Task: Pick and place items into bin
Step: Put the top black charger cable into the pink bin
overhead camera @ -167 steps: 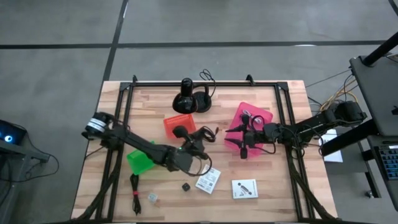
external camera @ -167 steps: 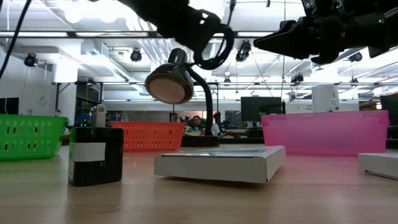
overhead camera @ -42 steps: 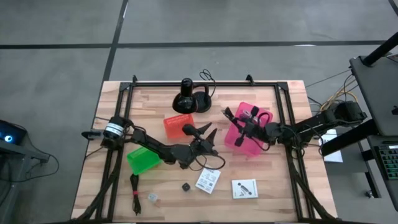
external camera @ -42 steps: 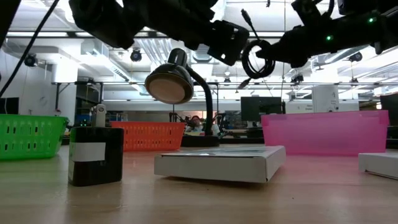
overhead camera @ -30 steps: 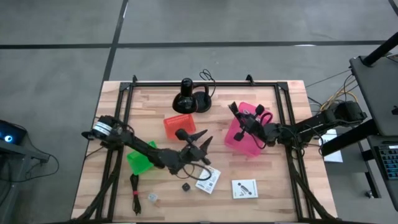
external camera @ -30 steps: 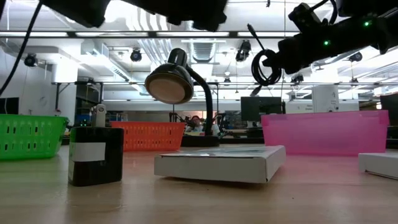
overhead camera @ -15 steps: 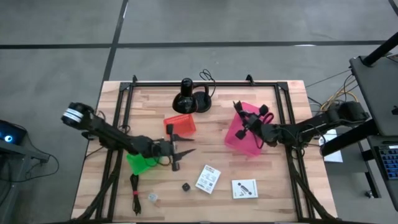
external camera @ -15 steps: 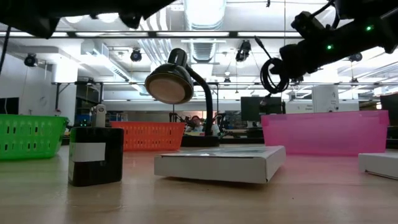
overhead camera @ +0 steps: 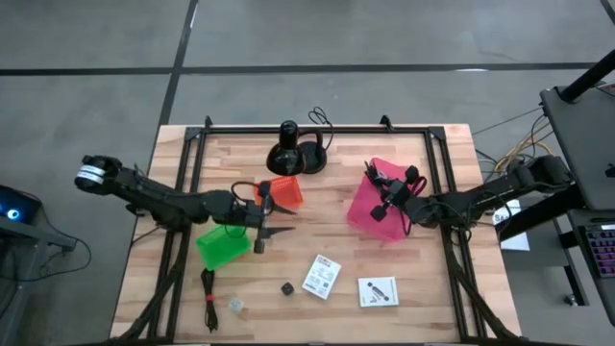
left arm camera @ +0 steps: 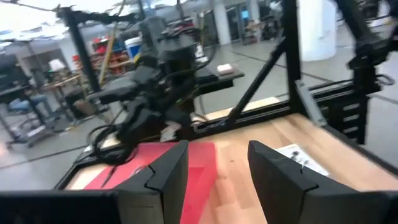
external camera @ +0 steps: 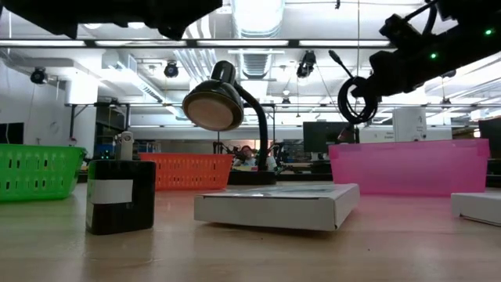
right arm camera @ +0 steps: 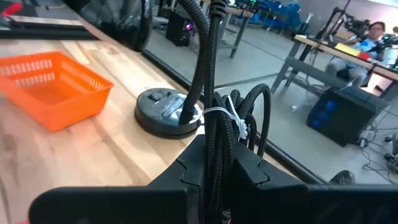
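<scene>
With our right end effector (overhead camera: 384, 196) clamped on the black coiled cable (right arm camera: 217, 134) above the pink bin (overhead camera: 368, 217), we should centre over its opening, then release, while our left end effector (overhead camera: 266, 217) waits open near the orange bin (overhead camera: 288, 192).

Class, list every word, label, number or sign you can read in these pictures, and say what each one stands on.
None can be read.
Left white printed card: dark print, too small to read.
Right white printed card: a dark mark, too small to read.
Black cube: a blank pale label, no text visible.
Bins, lamp and room behind: no legible signs.
</scene>
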Motion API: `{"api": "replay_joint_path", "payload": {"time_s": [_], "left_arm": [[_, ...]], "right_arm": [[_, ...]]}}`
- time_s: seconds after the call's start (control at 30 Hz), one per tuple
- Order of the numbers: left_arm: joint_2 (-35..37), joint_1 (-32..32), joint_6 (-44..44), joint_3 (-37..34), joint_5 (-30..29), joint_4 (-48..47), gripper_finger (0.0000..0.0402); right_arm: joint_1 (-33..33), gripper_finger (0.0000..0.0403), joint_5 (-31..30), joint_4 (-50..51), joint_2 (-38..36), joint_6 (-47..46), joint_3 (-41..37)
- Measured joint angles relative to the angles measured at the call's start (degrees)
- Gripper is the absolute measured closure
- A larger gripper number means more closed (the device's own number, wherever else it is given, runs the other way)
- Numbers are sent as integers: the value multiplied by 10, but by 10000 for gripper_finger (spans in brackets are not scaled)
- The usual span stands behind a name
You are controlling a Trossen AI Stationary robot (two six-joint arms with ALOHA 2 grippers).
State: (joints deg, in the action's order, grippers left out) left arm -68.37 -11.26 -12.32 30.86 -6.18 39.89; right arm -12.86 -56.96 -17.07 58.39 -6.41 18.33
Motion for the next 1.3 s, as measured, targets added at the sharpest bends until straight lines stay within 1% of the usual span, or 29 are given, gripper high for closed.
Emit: {"api": "replay_joint_path", "payload": {"time_s": [0.2,0.5,0.7,0.77,0.9,1.0,1.13,1.3], "left_arm": [[-1,4,33,-2,-33,1,249],[-2,4,30,-2,-38,2,249],[-2,4,30,-3,-39,1,249],[-2,4,30,-3,-45,1,249],[-2,4,30,-3,-51,1,249],[-2,4,30,-3,-52,1,249],[-2,4,30,-5,-52,1,249],[-2,4,31,-9,-52,1,249]], "right_arm": [[-13,375,1,70,-12,-46,0],[-13,375,8,166,-46,-155,0],[-13,375,76,221,-56,-220,2],[-13,375,80,256,-54,-253,12],[-13,375,80,361,-48,-338,36],[-13,375,79,412,-41,-393,46],[-13,375,80,432,-30,-418,47],[-13,375,80,434,-31,-418,49]]}}
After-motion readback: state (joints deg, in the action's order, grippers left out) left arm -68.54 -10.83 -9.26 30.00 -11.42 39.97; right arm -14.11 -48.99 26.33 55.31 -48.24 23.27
